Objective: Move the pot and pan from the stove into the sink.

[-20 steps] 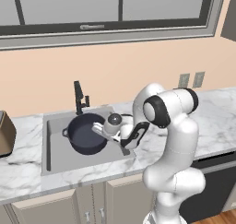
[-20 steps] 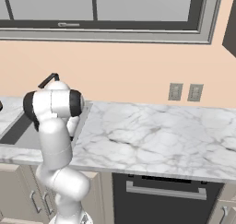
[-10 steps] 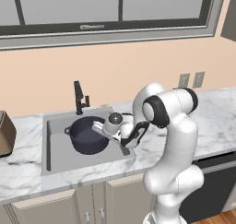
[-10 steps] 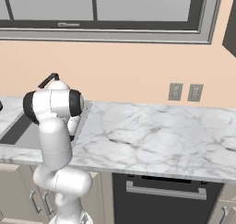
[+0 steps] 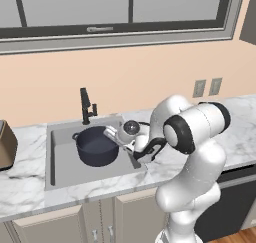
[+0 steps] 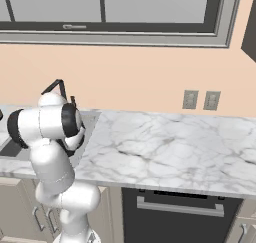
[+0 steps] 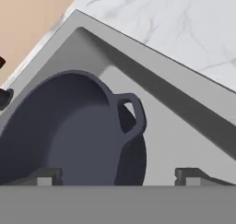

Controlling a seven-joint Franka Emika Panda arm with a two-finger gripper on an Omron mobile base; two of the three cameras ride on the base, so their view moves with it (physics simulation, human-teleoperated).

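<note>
Pot [image 5: 96, 146] sits in sink [image 5: 62, 169]; gripper [image 7: 119, 176] spread apart; apparently unlabelled.

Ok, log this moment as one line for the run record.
pot: in sink | end effector: open, over pot's near rim, holding nothing | faucet: behind pot

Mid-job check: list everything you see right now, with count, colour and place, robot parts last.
pot: one, dark blue-grey, standing in the sink, about the middle.
sink: one, grey, set in the counter.
faucet: one, black, at the sink's back edge.
counter: one, white marble, along the wall.
outlets: two, grey, on the wall.
window: one, dark-framed, above the counter.
oven: one, black, under the counter.
brown object: one, at the left edge of the counter.
claw: one, open, at the pot's right rim.
</note>
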